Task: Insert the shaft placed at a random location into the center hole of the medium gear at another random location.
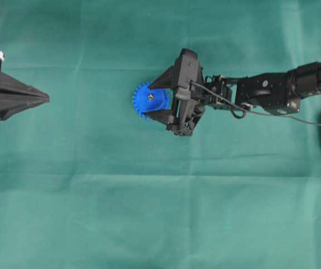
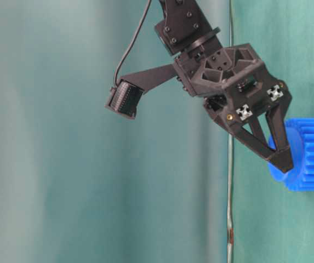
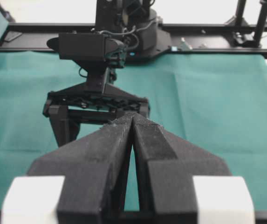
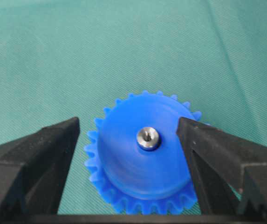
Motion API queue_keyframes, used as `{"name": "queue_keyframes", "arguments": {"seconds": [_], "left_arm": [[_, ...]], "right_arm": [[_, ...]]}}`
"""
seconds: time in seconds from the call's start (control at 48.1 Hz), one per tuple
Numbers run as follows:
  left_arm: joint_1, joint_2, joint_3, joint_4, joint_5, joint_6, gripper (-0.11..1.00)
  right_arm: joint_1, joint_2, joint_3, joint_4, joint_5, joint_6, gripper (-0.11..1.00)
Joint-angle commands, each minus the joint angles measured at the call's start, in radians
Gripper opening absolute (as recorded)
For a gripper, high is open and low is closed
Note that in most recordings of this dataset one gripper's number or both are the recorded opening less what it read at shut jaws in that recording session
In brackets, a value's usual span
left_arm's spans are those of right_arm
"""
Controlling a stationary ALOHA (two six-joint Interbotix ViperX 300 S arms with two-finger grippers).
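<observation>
Shaft (image 4: 148, 138) sat seated in medium gear (image 4: 142, 154) at frame centre | right gripper (image 4: 128, 140) still around the gear | left gripper (image 3: 132, 122) pressed together | insertion apparently done; retreat left.

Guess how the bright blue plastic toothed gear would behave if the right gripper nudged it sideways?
The blue plastic gear lies flat and wide on the green cloth, so it should slide, not roll or tip. It looks rigid and probably light. The silvery metal shaft seated in its hub would likely ride along.
</observation>
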Motion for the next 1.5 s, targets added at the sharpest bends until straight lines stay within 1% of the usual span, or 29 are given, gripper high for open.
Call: {"name": "queue_keyframes", "arguments": {"seconds": [0.0, 0.104, 0.437, 0.582, 0.686, 0.957, 1.04, 1.269, 1.477], "left_arm": [[0.0, 0.006, -0.021, 0.002, -0.005, -0.002, 0.0], [0.002, 0.003, -0.02, 0.002, -0.003, 0.0, 0.0], [0.002, 0.002, -0.021, 0.002, -0.003, 0.0, 0.0], [0.002, 0.0, -0.021, 0.002, -0.003, 0.0, 0.0], [0.002, 0.0, -0.021, 0.002, -0.005, 0.0, 0.0], [0.002, 0.0, -0.021, 0.002, -0.003, -0.002, 0.0], [0.002, 0.0, -0.021, 0.002, -0.003, -0.003, 0.0], [0.002, 0.0, -0.021, 0.002, -0.005, -0.003, 0.0], [0.002, 0.0, -0.021, 0.002, -0.005, -0.005, 0.0]], "right_arm": [[-0.002, -0.048, -0.017, 0.002, 0.003, 0.017, 0.93], [0.002, -0.1, -0.017, -0.002, 0.021, 0.009, 0.93], [0.003, -0.291, -0.015, -0.046, 0.133, 0.003, 0.93], [0.005, -0.36, -0.015, -0.057, 0.172, 0.003, 0.93], [0.006, -0.387, -0.011, -0.06, 0.184, 0.003, 0.93], [0.015, -0.397, -0.002, -0.061, 0.186, 0.003, 0.93], [0.017, -0.419, 0.02, -0.06, 0.186, 0.006, 0.92], [0.015, -0.534, 0.115, -0.055, 0.164, 0.014, 0.92], [0.02, -0.637, 0.204, -0.044, 0.17, 0.017, 0.92]]}}
